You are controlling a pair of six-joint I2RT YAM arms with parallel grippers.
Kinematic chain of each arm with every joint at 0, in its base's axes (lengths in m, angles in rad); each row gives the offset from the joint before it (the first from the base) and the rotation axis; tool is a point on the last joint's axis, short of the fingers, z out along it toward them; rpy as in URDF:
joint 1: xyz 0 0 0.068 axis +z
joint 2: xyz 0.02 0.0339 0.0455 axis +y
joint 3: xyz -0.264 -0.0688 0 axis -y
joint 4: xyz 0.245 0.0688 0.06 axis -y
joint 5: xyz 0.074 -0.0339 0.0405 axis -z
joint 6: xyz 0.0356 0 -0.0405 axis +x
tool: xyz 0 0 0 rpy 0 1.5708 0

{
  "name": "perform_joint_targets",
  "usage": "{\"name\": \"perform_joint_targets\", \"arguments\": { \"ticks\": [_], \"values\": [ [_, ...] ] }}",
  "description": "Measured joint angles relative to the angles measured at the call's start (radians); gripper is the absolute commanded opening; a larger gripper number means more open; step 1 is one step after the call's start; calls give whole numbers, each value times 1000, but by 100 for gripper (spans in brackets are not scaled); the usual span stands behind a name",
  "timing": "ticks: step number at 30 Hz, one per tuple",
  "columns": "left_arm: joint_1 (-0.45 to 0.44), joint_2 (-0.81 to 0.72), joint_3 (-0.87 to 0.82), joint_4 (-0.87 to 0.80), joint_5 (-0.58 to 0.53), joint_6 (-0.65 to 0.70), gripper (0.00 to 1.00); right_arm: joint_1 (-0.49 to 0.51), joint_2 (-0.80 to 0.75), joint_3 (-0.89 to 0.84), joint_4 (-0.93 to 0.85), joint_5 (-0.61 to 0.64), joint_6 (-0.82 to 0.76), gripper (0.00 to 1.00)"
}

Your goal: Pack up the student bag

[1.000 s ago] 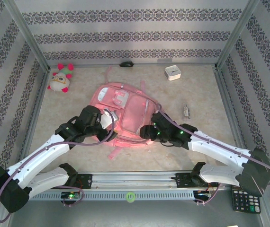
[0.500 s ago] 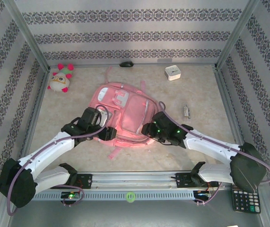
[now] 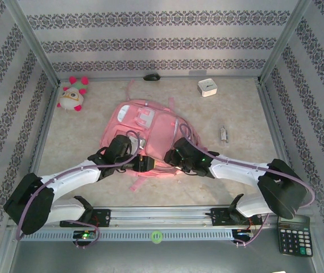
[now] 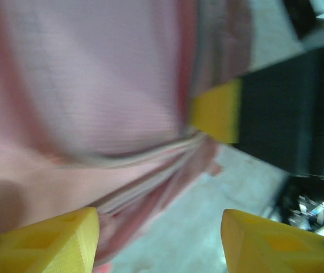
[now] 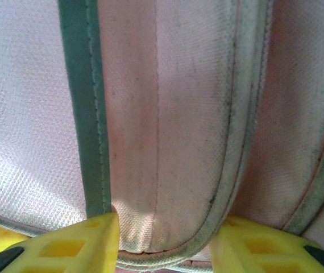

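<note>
I see the bag (image 3: 153, 133) lying flat mid-table (image 3: 236, 176), my left gripper (image 3: 144, 164) spread loose at its near edge, my right gripper (image 5: 165, 242) just beside it, open around a fold there.

student bag (image 3: 159, 133) blocks centre, table (image 3: 244, 114) free beside

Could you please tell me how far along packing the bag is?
Done: nothing looks packed; the bag lies flat, and the plush toy and white box sit loose near the far wall. In hand: at the bag's near edge the right gripper straddles a fold and the left gripper stands open. Left: opening the bag and loading items.
</note>
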Motion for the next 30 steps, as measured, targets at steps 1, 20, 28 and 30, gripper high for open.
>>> {"name": "perform_joint_targets", "arguments": {
  "ticks": [1,20,28,30],
  "values": [
    [-9,-1,0,20,20,-3,58,-2,5,0,8,-3,0,42],
    [89,-197,310,-575,-231,1179,66,37,-260,5,-76,-51,-276,52],
    [89,-82,196,-515,-400,1577,82,123,-235,-39,8,-86,-338,50],
    [89,-40,184,-482,-422,1618,83,124,-207,-39,42,-100,-336,51]
  ]
}}
